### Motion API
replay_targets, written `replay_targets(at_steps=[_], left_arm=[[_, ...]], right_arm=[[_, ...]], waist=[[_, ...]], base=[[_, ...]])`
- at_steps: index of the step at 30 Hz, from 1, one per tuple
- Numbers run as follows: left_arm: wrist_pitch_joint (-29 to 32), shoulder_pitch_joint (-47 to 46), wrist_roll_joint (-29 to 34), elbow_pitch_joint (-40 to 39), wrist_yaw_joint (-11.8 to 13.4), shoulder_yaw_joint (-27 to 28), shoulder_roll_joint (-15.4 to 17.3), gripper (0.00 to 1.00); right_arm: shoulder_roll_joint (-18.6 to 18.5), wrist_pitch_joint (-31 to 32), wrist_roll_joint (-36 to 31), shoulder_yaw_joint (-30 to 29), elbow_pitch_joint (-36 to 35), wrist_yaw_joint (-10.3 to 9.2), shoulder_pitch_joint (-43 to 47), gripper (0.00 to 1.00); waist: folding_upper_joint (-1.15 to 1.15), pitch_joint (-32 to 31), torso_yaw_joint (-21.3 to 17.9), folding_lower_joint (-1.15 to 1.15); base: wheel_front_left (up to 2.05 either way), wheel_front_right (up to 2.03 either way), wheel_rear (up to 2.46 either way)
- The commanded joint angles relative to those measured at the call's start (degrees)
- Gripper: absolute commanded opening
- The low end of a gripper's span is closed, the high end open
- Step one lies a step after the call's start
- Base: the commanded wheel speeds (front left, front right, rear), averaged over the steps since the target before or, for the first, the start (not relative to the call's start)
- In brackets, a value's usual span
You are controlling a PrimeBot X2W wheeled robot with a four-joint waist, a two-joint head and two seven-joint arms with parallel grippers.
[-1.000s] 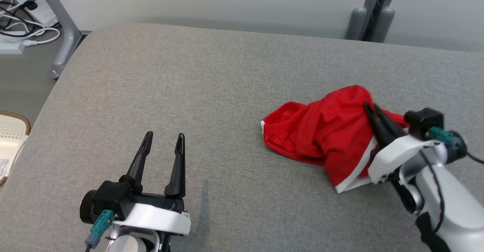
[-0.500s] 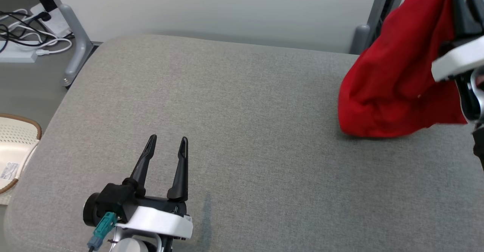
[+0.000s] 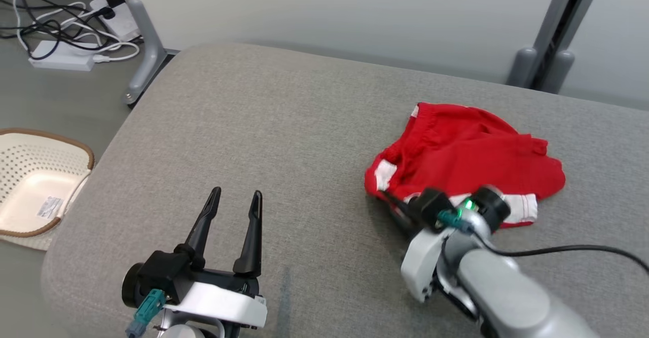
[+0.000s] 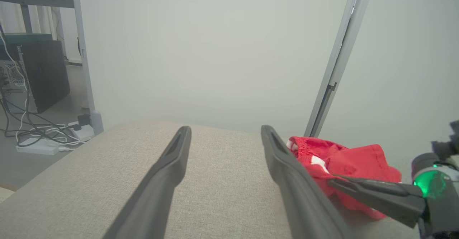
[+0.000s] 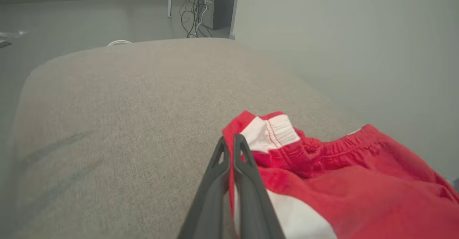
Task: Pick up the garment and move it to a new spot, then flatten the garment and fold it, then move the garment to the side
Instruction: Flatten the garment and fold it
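Red soft fabric, looks like a light jersey or cotton. The garment point(image 3: 466, 155) is a pair of shorts lying crumpled on the grey cushion point(image 3: 284, 125), right of centre in the head view and toward the far edge.

Handling, as a judgement: light, limp, no stiffness. It will sag and bunch below any single pinch point. Not fragile. The woven cushion probably grabs it a little, so it should drag rather than slide.

Best holds look like the gathered elastic waistband point(image 3: 431, 120), which is thicker and gives the fingers something to bite, or the white-trimmed hem point(image 3: 517, 203). Flattening likely needs two pinches well apart on one edge, one per arm.

Look: bright red, with white panels at the near-left corner and along the near hem. The waistband faces the far left. Several folds and ridges, layers overlapping, nothing flat.

Right gripper point(image 5: 230, 142) is at the garment's near-left corner. Its fingers are pressed together with a thin red fold between them, just beside a white patch, so it reads as pinching the fabric edge.

Left gripper point(image 3: 237, 192) hangs over bare cushion, well apart from the garment, fingers spread wide and holding nothing.

Perforated cream basket point(image 3: 30, 176) sits on the floor off the cushion's left side.
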Motion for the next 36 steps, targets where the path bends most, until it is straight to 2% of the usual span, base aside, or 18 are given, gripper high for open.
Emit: replay_targets(at_steps=[1,2,3,4,5,9,11,17,20,26,29,30,36], left_arm=[[-0.19,-0.66,-0.41,-0.11,-0.07,-0.17,0.15,1.00],[-0.20,-0.74,-0.39,-0.13,0.02,-0.21,0.17,1.00],[-0.19,-0.76,-0.42,-0.18,0.08,-0.24,0.16,1.00],[-0.20,-0.69,-0.46,-0.21,0.14,-0.17,0.14,1.00],[-0.20,-0.58,-0.46,-0.21,0.18,-0.16,0.14,1.00],[-0.19,0.49,-0.08,0.01,0.29,0.49,0.14,1.00],[-0.19,0.90,0.01,0.02,0.09,0.64,0.14,1.00],[-0.20,0.95,0.16,-0.32,-0.01,0.64,0.15,1.00],[-0.19,0.61,0.15,-0.51,0.01,0.63,0.16,1.00],[-0.19,-0.76,0.06,-0.85,0.29,0.87,0.15,1.00],[-0.20,-1.20,0.25,-0.94,0.53,1.14,0.16,1.00],[-0.20,-1.20,0.25,-0.94,0.53,1.14,0.16,1.00],[-0.20,-1.34,0.66,-0.54,0.57,1.46,0.17,1.00]], right_arm=[[0.10,-0.51,1.05,1.31,1.63,-0.03,0.65,0.00],[0.82,-0.58,1.64,2.89,3.23,-0.03,1.33,0.00],[1.27,-0.87,1.52,4.45,4.54,-0.03,1.52,0.31],[1.80,-1.08,1.78,5.90,5.74,-0.03,1.81,0.96],[2.26,-1.27,2.45,7.21,6.82,-0.03,1.97,1.00],[2.94,-2.38,6.28,10.84,8.48,-0.03,0.91,1.00],[2.06,-2.96,8.39,11.58,9.09,-0.03,-0.75,1.00],[-1.58,-4.33,10.89,7.66,7.85,-0.03,-2.22,1.00],[-3.96,-4.61,10.59,2.37,5.95,-0.03,-1.60,1.00],[-7.09,-4.56,5.94,-14.92,-4.21,-0.03,5.76,1.00],[-6.38,-4.58,2.53,-22.57,-9.37,-0.03,11.09,1.00],[-6.38,-4.58,2.53,-22.57,-9.37,-0.03,11.09,1.00],[-3.08,-4.58,-2.26,-32.98,-17.51,-0.02,20.18,1.00]], waist=[[0.00,0.23,0.90,0.00],[0.00,0.27,1.14,0.00],[0.00,0.27,1.30,0.00],[0.00,0.24,1.42,0.00],[0.00,0.19,1.49,0.00],[0.00,-0.33,0.57,0.00],[0.00,-0.78,-0.95,0.00],[0.00,-2.10,-4.93,0.00],[0.00,-2.39,-7.05,0.00],[0.00,-1.68,-10.88,0.00],[0.00,-1.07,-12.57,0.00],[0.00,-1.07,-12.57,0.00],[0.00,0.14,-14.91,0.00]], base=[[0.00,0.00,0.00],[0.00,0.00,0.00],[0.00,0.00,0.00],[0.00,0.00,0.00],[0.00,0.00,0.00],[0.00,0.00,0.00],[0.00,0.00,0.00],[0.00,0.00,0.00],[0.00,0.00,0.00],[0.00,0.00,0.00],[0.00,0.00,0.00],[0.00,0.00,0.00],[0.00,0.00,0.00]])
